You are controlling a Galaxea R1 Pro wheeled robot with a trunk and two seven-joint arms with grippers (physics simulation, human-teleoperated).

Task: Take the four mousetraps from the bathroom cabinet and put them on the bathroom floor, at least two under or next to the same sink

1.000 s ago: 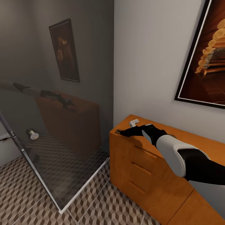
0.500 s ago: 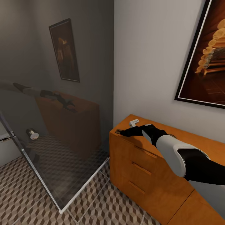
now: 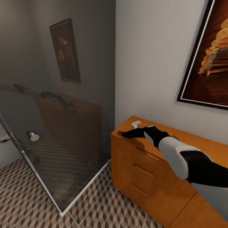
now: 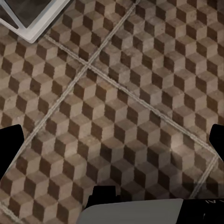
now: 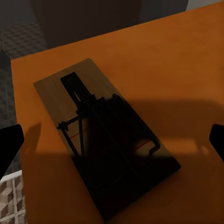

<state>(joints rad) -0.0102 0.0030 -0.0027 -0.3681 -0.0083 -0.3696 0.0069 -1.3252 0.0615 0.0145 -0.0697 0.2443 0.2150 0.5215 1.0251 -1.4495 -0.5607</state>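
Nothing has moved since the earlier frames; arm and head camera static. Right pincer (image 3: 124, 134) spread wide over a mousetrap (image 5: 105, 140) lying flat at the left end of the cabinet (image 3: 152, 177) top. Second mousetrap (image 3: 136, 123) sits farther back near the wall. Left pincer (image 4: 112, 140) wide, over bare floor (image 4: 116, 93). Risk: board is thin and flat, so closing fingers may skid over it or shove it off the left edge.

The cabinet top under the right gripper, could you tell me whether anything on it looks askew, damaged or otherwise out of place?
Nothing looks damaged. A mousetrap lies flat on the cabinet near its corner, turned diagonal to the edges, with the right gripper open above it. A small white object sits by the wall; it is too small to identify.
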